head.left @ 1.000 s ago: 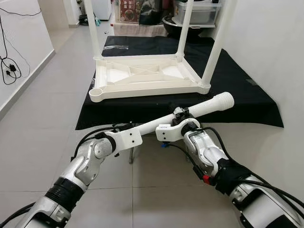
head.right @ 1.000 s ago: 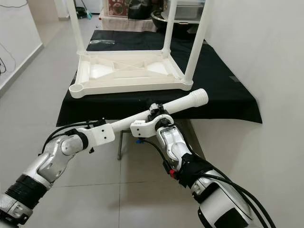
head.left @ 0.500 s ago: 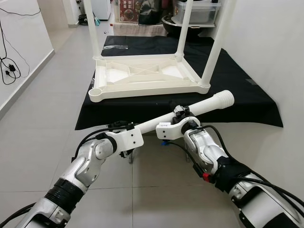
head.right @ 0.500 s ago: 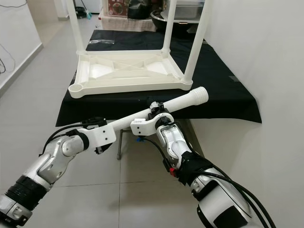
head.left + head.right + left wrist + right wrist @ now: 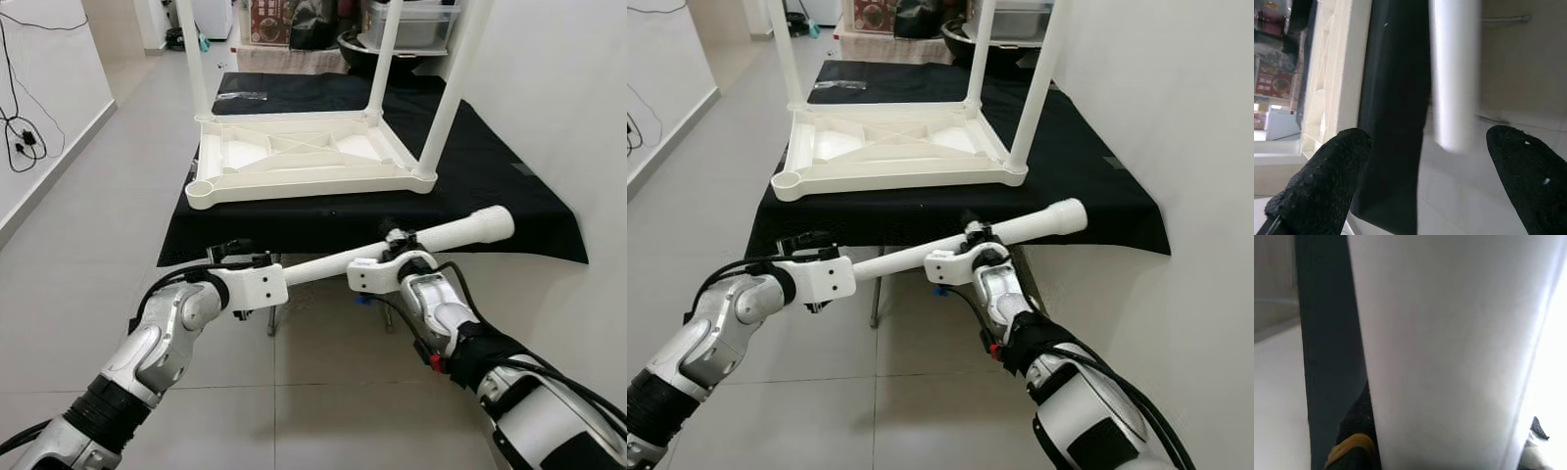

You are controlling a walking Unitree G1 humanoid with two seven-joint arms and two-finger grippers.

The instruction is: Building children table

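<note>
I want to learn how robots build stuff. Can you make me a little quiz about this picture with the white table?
1. How many legs already stand on the upside-down white table?
2. True or false: the left claw is clamped shut on the loose leg.
3. Which corner socket has no leg yet? A: near, on the robot's left. B: near, on the robot's right. C: far, on the robot's right.

Key: 1: three. 2: false, its fingers are spread apart on either side of the leg; the right claw grips it. 3: A.
</note>
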